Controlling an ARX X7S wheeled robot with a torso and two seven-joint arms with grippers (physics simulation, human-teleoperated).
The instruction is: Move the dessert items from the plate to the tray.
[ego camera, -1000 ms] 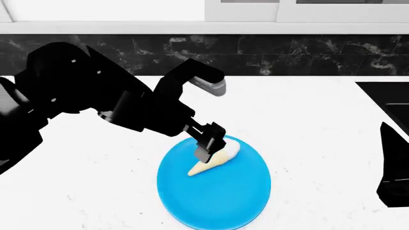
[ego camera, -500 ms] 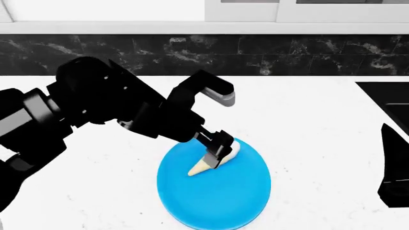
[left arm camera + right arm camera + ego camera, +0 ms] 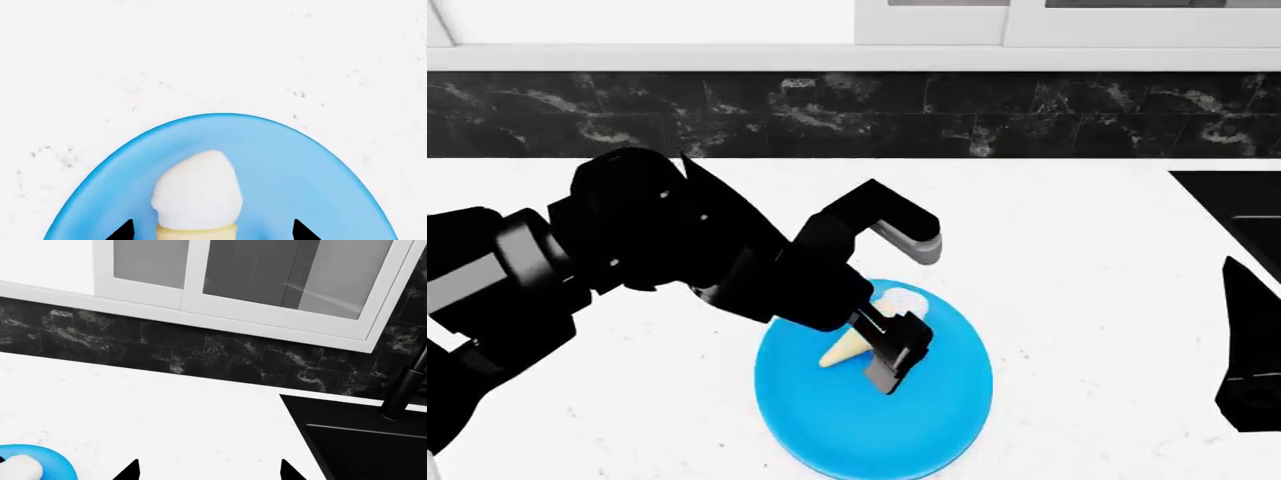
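Step in hand: reaching for the first dessert. The left claw (image 3: 894,355) is low over the blue plate (image 3: 941,420), its fingertips (image 3: 124,231) spread wide apart on either side of the ice-cream cone (image 3: 197,200) in the left wrist view, not touching it — open, nothing gripped. The cone lies flat on the plate, white scoop toward the far rim, yellow cone end toward the claw. The smaller white lump isn't visible anywhere; may be hidden under the arm, can't tell. The tray isn't in any view.

The right claw (image 3: 207,471) is parked off to the side above the tabletop (image 3: 167,415), tips apart, empty, near the black sink (image 3: 360,440).

Next, by my read: close the left claw on the cone's body, lift clear of the plate, then find the tray, likely needing a turn of the view. Soft narrow cone could slip or roll if pinched off-centre.
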